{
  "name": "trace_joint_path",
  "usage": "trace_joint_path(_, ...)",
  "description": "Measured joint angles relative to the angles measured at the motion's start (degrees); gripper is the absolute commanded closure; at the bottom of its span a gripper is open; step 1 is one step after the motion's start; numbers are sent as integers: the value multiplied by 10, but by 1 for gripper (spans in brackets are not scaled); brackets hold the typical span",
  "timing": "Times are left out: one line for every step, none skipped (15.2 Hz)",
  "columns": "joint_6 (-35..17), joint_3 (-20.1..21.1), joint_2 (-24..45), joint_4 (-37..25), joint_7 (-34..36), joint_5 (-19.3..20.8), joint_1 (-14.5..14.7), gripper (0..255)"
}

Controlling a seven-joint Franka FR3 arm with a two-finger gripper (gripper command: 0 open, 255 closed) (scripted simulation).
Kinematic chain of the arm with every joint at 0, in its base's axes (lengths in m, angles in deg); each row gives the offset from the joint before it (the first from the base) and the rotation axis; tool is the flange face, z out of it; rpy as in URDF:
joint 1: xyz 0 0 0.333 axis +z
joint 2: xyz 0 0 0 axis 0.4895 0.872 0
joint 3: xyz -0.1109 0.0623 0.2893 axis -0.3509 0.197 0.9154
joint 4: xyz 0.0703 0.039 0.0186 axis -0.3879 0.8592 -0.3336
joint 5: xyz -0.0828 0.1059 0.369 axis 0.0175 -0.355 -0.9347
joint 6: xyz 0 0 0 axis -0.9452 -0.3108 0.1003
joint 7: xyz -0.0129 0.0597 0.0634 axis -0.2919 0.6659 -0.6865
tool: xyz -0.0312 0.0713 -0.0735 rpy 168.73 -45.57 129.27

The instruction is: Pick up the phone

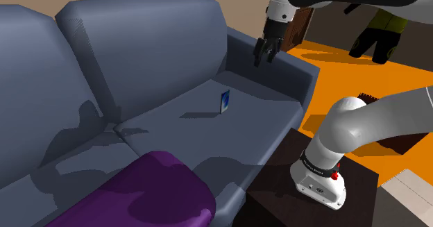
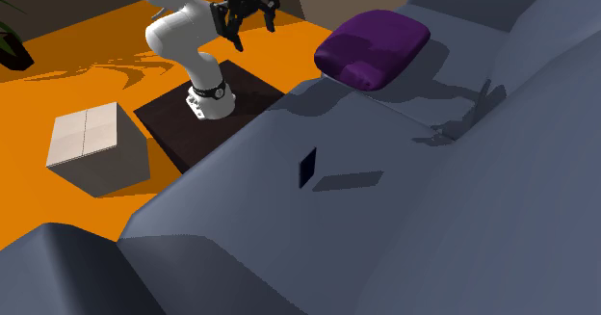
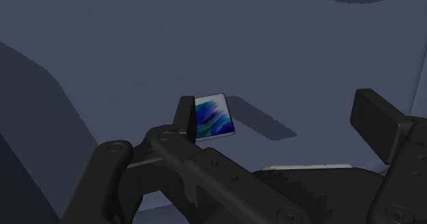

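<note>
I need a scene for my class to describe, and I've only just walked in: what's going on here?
A white robot arm is set to pick up a phone, which stands on its edge on the seat of a grey-blue sofa. The arm's black hand hangs open in the air, well apart from the phone, so nothing is held yet. A purple cushion lies further along the seat.
</note>
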Motion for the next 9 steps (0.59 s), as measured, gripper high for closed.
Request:
trace_joint_path(0,0,0,0,0,0,0,0)
trace_joint_path(-8,1,7,2,2,0,0,0)
trace_joint_path(-22,3,18,6,5,0,-1,0)
trace_joint_path(-38,5,33,8,8,1,-2,0)
trace_joint_path(-56,5,46,15,9,2,-3,0)
trace_joint_path(-74,5,62,17,11,4,-5,0)
trace_joint_path(-88,7,80,14,15,5,-6,0)
trace_joint_path(-108,9,93,22,19,6,-7,0)
trace_joint_path(-129,11,114,23,23,6,-8,0)
